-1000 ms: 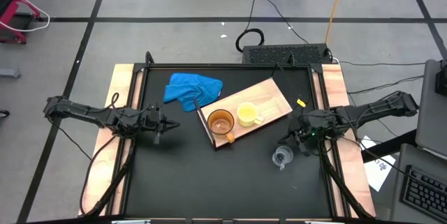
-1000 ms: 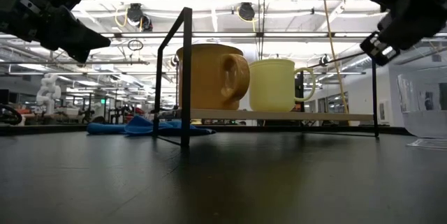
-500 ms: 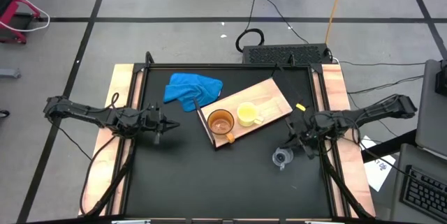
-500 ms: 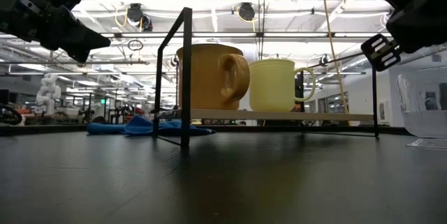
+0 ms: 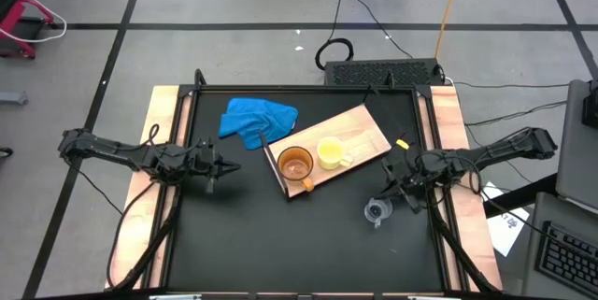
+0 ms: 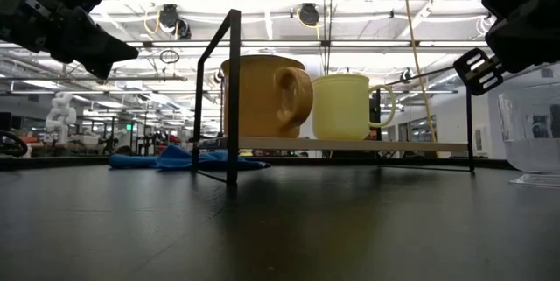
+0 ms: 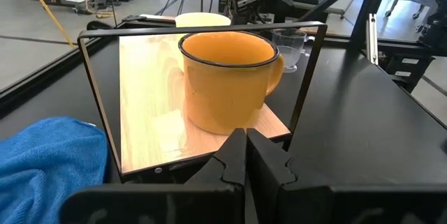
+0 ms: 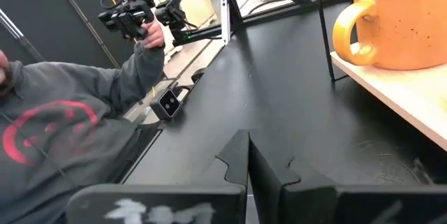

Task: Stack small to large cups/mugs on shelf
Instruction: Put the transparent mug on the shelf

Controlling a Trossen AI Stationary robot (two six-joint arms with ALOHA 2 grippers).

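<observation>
Clear cup (image 5: 376,211) sits on table near right edge, off board (image 5: 360,122). Looks rigid, like glass, so pinch rim gently. Right claw (image 5: 404,191) pressed together just beside it. Left claw (image 7: 246,155) together too, near left edge.
</observation>
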